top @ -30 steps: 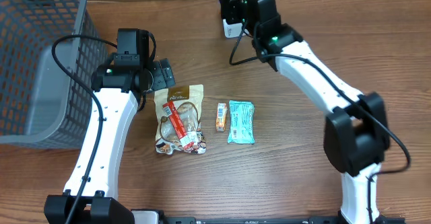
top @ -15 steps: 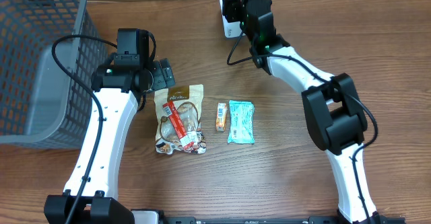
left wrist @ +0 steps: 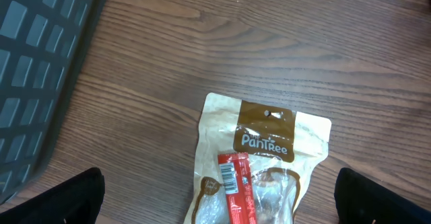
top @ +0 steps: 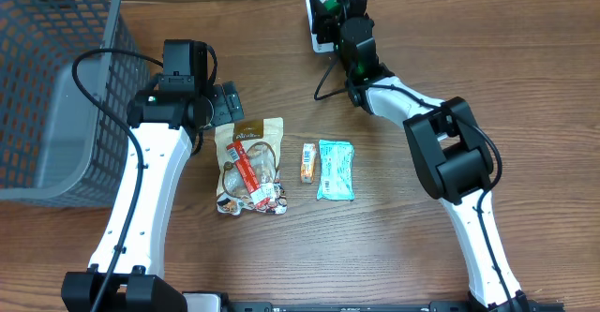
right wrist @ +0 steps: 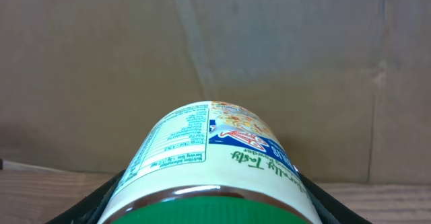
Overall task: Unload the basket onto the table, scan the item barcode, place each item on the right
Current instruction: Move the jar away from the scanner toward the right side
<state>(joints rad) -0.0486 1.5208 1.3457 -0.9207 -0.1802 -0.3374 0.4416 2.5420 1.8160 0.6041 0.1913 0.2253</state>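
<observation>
Nearest on the table lie four items nobody holds: a PaniRee snack pouch [top: 248, 167] with a red packet on it, a small orange packet [top: 307, 162] just right of it, and a teal packet [top: 336, 170] beside that. Just beyond the pouch's top edge hangs the left gripper [top: 223, 106], jaws spread wide with nothing between them. The grey basket [top: 56, 78] stands to its left. The item being scanned is at the far edge: a green-lidded jar [right wrist: 209, 163], clamped across its body by the right gripper [top: 339, 12], jaws partly spread around it. It hangs just above a white device [top: 316, 38], probably the scanner. In the wrist view the jar's long axis runs straight away from the jaws, lid toward the camera, with the nutrition panel on the upper left. No barcode shows, so the jar likely needs rolling about that axis. The right arm is the only one in reach.
</observation>
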